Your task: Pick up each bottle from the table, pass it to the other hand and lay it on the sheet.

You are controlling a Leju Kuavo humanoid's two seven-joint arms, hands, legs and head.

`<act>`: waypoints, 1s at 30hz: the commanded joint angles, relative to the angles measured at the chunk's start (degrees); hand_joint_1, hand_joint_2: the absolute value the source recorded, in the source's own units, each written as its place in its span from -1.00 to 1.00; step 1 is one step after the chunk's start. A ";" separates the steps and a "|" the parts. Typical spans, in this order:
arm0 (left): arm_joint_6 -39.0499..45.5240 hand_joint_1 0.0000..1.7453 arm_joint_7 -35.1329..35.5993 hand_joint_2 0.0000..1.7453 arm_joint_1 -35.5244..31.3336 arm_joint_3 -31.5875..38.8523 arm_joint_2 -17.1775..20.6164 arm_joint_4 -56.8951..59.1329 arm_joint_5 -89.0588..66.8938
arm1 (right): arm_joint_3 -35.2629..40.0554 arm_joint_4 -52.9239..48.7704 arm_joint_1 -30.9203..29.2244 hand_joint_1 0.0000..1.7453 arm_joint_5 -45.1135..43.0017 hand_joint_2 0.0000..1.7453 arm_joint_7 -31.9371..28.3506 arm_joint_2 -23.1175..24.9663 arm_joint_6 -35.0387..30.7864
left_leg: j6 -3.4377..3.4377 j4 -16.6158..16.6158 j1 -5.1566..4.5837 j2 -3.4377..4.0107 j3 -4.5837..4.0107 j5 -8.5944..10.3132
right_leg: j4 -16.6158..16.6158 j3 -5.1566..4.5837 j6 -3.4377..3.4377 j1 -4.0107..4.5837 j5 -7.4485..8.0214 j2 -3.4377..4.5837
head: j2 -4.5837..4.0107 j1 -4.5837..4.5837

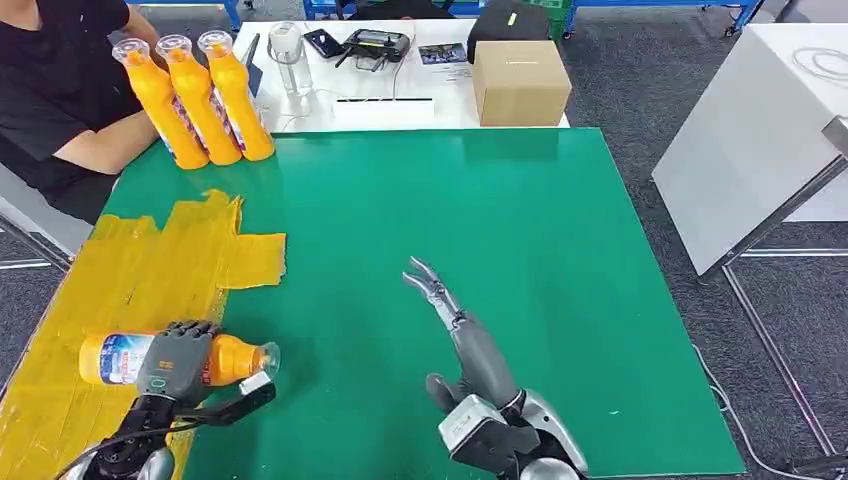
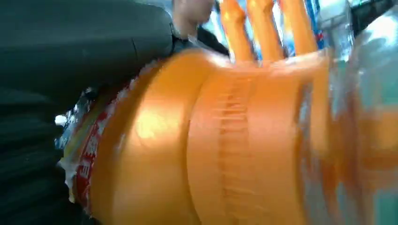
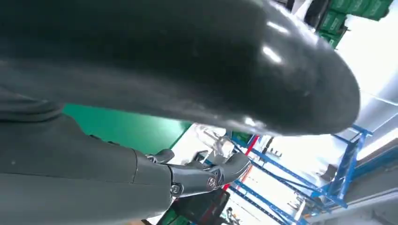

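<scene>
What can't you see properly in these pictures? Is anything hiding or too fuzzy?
- The orange plastic bottle held above the yellow sheet: the left hand covers its middle in the head view.
- Its label: too blurred to read in the left wrist view.
- The right hand: a thick dark part of it hides much of the green table in the right wrist view.
- The three standing orange bottles: labels too small to read.

Left hand (image 1: 177,358) covers the middle of the held bottle (image 1: 112,358); its label is partly hidden, print too small to read. Left wrist view: same bottle (image 2: 225,150) blurred, cut off by the frame edges. Beyond that bottle, the person (image 1: 55,90) is cut off by the frame's edges. Right hand (image 1: 455,335): wrist cut off at the bottom edge.
</scene>
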 commanded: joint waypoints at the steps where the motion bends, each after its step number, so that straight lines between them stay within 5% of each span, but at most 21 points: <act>1: -1.94 1.00 -0.99 1.00 -3.36 -2.60 2.33 8.57 2.02 | -0.32 2.12 -2.56 -1.00 -0.25 -1.00 0.42 0.08 0.50 | -0.01 -0.07 0.00 0.01 0.12 0.03 | -0.04 0.10 -0.03 0.00 0.03 0.05 | 0.00 0.00; 3: -1.94 1.00 -0.99 1.00 -3.36 -2.60 2.33 8.57 2.02 | -0.32 2.12 -2.56 -1.00 -0.25 -1.00 0.42 0.08 0.50 | 0.00 -0.07 -0.01 0.04 0.16 0.03 | -0.04 0.13 -0.04 0.00 0.04 0.07 | 0.00 0.00; 4: -2.02 0.44 -0.99 1.00 -3.40 -2.76 2.42 8.55 2.00 | -0.34 2.20 -2.52 -1.00 -0.25 -1.00 0.43 0.12 0.49 | -0.01 -0.06 0.00 0.03 0.20 0.02 | -0.04 0.18 -0.03 0.02 0.03 0.06 | 0.00 -0.02; 5: -2.12 -1.00 -0.94 1.00 -3.22 -2.77 2.40 8.42 2.22 | -0.35 2.21 -2.54 -1.00 -0.26 -1.00 0.49 0.15 0.55 | -0.01 -0.08 0.01 0.04 0.23 0.04 | -0.06 0.21 -0.04 0.03 0.06 0.08 | 0.00 0.00; 24: -5.10 -1.00 -6.96 1.00 -0.36 -0.87 3.74 0.73 14.03 | -0.90 3.07 -2.26 -1.00 -0.21 -1.00 0.50 0.67 1.14 | -0.01 -0.07 0.05 0.14 0.40 -0.01 | -0.06 0.40 -0.04 0.07 0.05 0.20 | 0.00 0.00; 25: -5.10 -1.00 -6.96 -1.00 -0.36 -0.87 3.74 0.73 14.03 | -0.90 3.07 -2.26 -1.00 -0.21 -1.00 0.50 0.67 1.14 | -0.01 -0.05 0.02 0.07 0.39 0.00 | -0.03 0.40 -0.02 0.04 0.02 0.11 | 0.00 0.00; 30: -5.25 -1.00 -11.35 -1.00 1.44 4.22 -0.46 -4.88 24.43 | -1.57 2.19 -0.44 -1.00 0.62 -1.00 -0.08 0.65 0.82 | 0.00 -0.04 0.02 0.02 0.35 0.00 | -0.04 0.38 -0.01 0.05 0.02 0.06 | 0.00 0.00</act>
